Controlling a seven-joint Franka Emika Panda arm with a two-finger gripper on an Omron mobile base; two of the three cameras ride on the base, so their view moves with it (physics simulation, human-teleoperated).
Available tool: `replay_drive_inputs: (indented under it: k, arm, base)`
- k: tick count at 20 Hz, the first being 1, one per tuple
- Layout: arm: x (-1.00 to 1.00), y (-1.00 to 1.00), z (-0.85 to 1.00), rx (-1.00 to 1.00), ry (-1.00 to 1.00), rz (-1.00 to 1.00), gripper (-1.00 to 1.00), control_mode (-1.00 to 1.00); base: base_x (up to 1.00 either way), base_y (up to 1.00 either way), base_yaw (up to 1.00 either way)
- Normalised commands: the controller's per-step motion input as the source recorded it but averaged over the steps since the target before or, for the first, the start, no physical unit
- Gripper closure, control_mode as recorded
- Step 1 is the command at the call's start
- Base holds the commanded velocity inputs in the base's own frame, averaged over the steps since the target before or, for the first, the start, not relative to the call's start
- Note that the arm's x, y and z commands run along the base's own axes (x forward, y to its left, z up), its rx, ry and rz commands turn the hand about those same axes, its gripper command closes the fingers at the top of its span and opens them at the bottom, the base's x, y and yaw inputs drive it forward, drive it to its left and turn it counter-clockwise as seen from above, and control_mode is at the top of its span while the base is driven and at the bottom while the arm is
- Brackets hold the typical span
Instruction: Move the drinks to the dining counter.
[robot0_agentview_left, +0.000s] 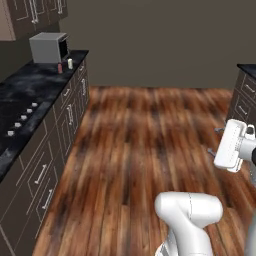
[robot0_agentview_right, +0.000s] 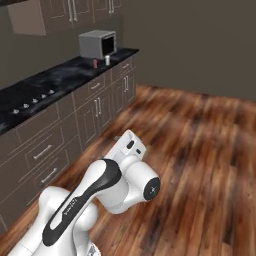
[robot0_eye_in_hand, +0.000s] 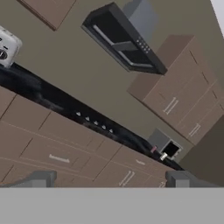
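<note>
The gripper (robot0_eye_in_hand: 111, 178) has its jaws spread wide with nothing between them. The counter (robot0_agentview_left: 25, 95) runs down the left of the left base view, cut off by the frame edge. At its far end, upper left, a grey toaster oven (robot0_agentview_left: 49, 47) stands beside a tiny red-topped can (robot0_agentview_left: 60, 68) and a white carton (robot0_agentview_left: 70, 63), both too small to make out well. The white arm bends low at the bottom.

No text, label or number can be read anywhere (everything too small or blurred).
</note>
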Motion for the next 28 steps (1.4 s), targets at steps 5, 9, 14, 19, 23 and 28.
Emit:
replay_drive_inputs:
  k: [5, 9, 14, 19, 23, 28]
  arm:
    - [0.0, 0.0, 0.0, 0.0, 0.0, 0.0, -1.0, 1.0]
    - [0.0, 0.0, 0.0, 0.0, 0.0, 0.0, -1.0, 1.0]
    - [0.0, 0.0, 0.0, 0.0, 0.0, 0.0, -1.0, 1.0]
    - [0.0, 0.0, 0.0, 0.0, 0.0, 0.0, -1.0, 1.0]
    - [0.0, 0.0, 0.0, 0.0, 0.0, 0.0, -1.0, 1.0]
    - [0.0, 0.0, 0.0, 0.0, 0.0, 0.0, -1.0, 1.0]
  base:
    - [1.0, 0.11, 0.05]
    - [1.0, 0.11, 0.07]
    - [0.94, 0.12, 0.09]
    - [0.87, 0.13, 0.11]
    - [0.83, 0.16, 0.12]
    - [0.79, 0.16, 0.14]
